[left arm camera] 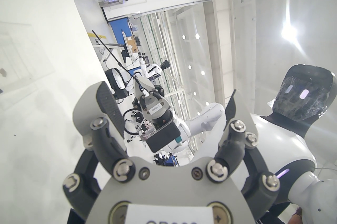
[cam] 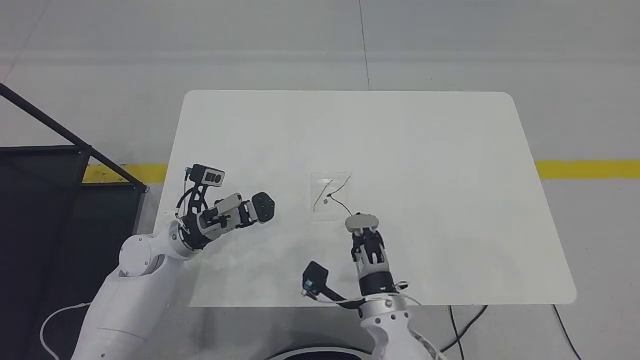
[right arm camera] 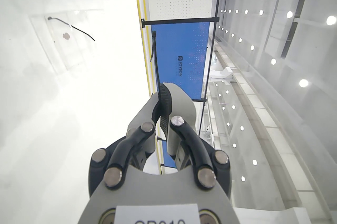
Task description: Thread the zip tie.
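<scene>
My right gripper [right arm camera: 161, 93] is shut on a black zip tie [right arm camera: 155, 56], which sticks out straight past the fingertips and ends in its small head. In the top view this gripper [cam: 360, 224] is high above the table near the front edge, beside a clear plastic sheet [cam: 330, 195]. A second thin black zip tie [right arm camera: 71, 26] lies on that sheet [right arm camera: 60, 51]. My left gripper [left arm camera: 171, 104] is open with nothing in it, and in the top view it [cam: 262, 207] is to the left, facing the right gripper [left arm camera: 143, 88] and the held tie [left arm camera: 110, 51].
The white table [cam: 450, 160] has bare room to the right and at the back. A small dark spot [right arm camera: 65, 36] marks the clear sheet. A black frame and panel [cam: 40, 190] stand off the table's left side.
</scene>
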